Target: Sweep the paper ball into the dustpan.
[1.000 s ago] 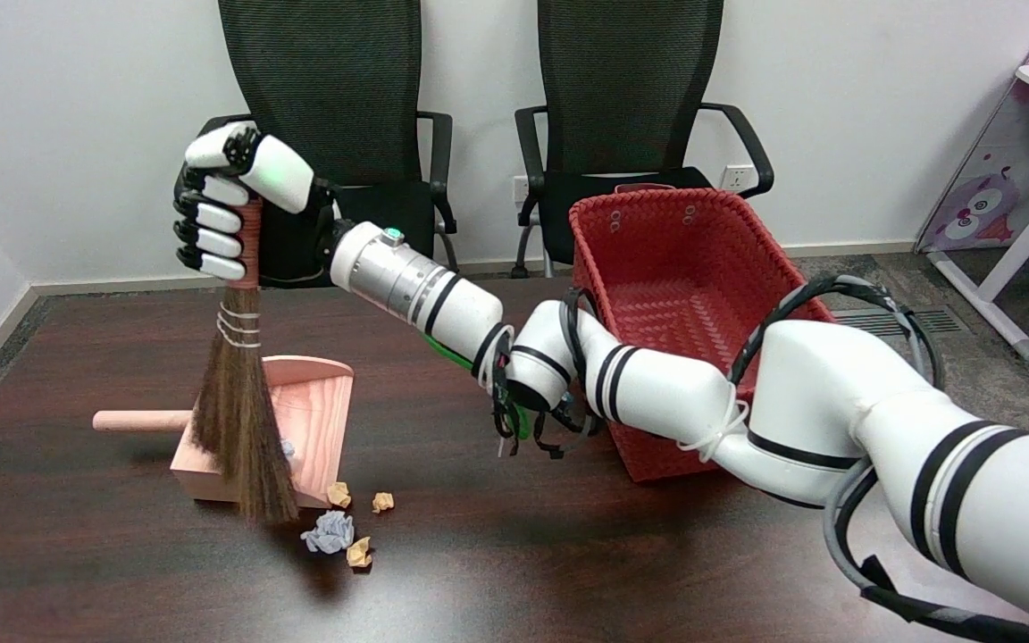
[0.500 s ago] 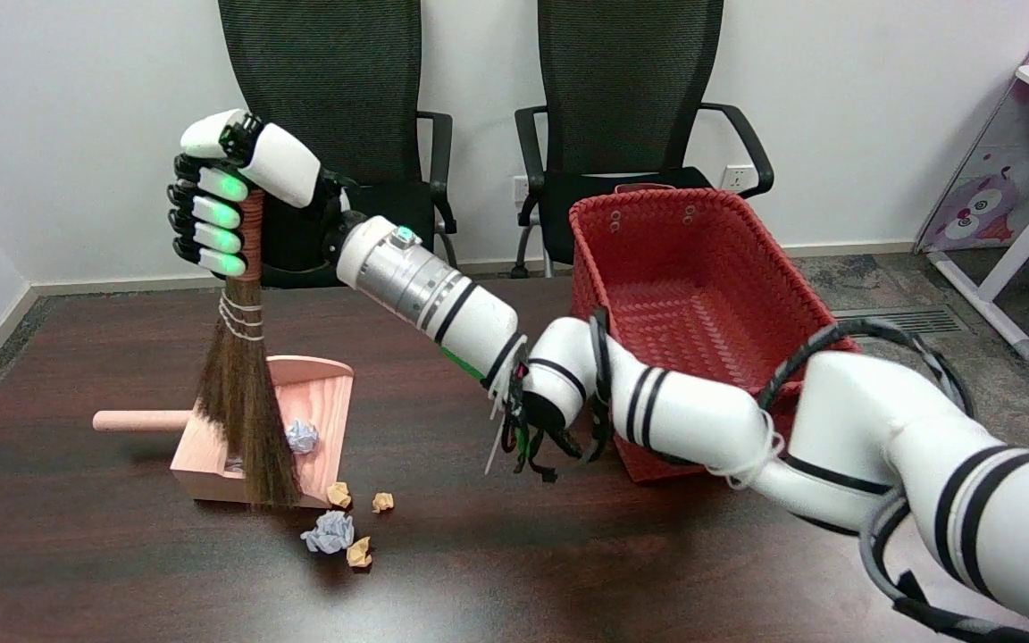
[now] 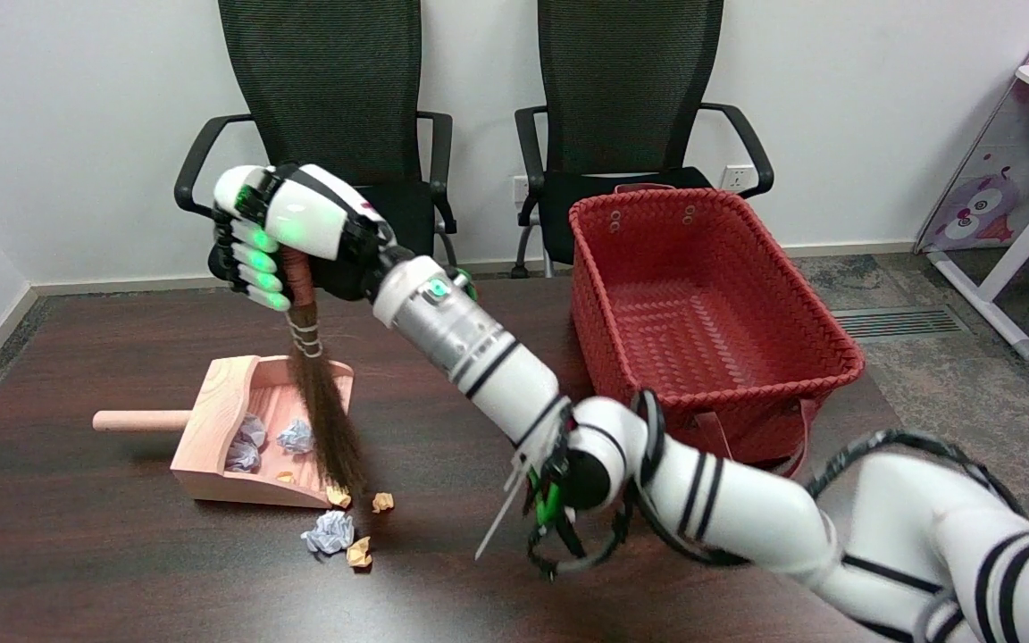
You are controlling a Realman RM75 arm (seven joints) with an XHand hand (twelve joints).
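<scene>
Four paper balls are on the dark bench just off the dustpan's open lip: the grey-blue paper ball sits nearest the camera, an orange scrap right beside it, and two more orange scraps closer to the lip. None of these has shifted over the last second. Inside the wooden dustpan there are grey-blue balls and, now plainly in sight because the broom no longer stands in front of the pan.

That is the change: the hand broom, which a second ago hung over the pan's left side, swings across to the right. Its bristle tips now land at the lip's right corner, touching or just above the nearest orange scrap; which of the two I cannot tell. The right hand drops lower and moves right with it, fingers wrapped tight around the red-bound handle, thumb over the top, green lights glowing on the fingers. The forearm now cuts diagonally across the middle of the view, clear of the red woven basket.

My read is that the broom is being reset behind the loose balls for another stroke. The grey-blue ball is still outside, so the job is unfinished. The next pass likely has to start nearer the camera than that ball and draw towards the pan, or the bristles will skip over it.
</scene>
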